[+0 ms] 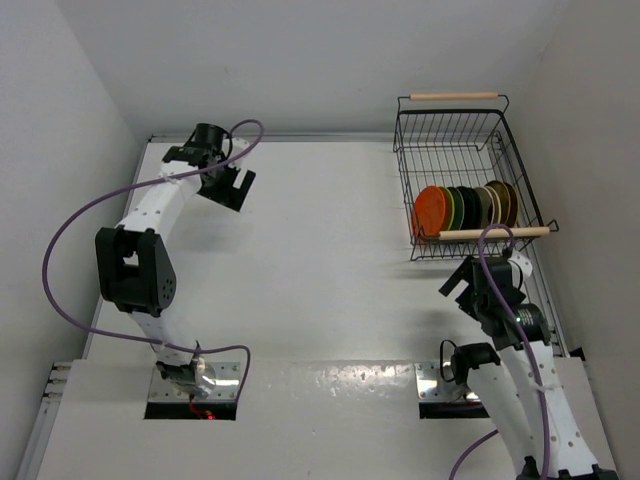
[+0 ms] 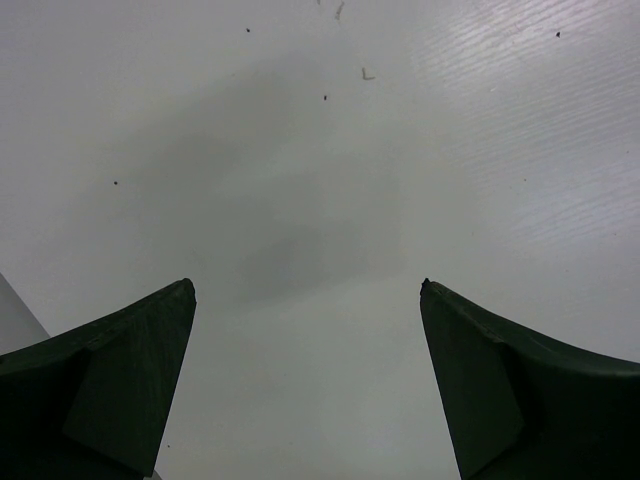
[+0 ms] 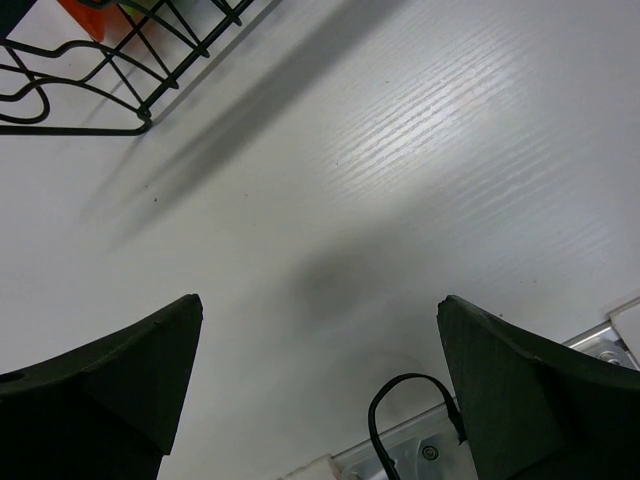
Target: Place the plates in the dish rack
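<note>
Dish rack: the black wire dish rack [image 1: 455, 140] sits on the white table [image 1: 320, 250] at the far right corner. Its long axis runs from near to far.
Handles: one wooden handle [image 1: 453, 96] caps the far end and the other wooden handle [image 1: 495, 233] caps the near end. Both lie crosswise.
Plates: the plates [image 1: 470, 207] stand on edge in the near part of the rack, packed face to face just behind the near handle. The row runs left to right, across the rack's long axis.
Plate order: the orange plate [image 1: 433, 213] is at the left end with its face towards the open table. A green one is next, then darker and cream ones out to the right wall.
Left fingers: the left fingers [image 2: 120, 380] are spread wide with nothing between them. They are at the far left of the table, well apart from the rack.
Right fingers: the right fingers [image 3: 110, 390] are also parted and hold nothing. They hang over the table near the rack's near end.
Right wrist view: a rack corner and a sliver of the orange plate show at the top left edge.
</note>
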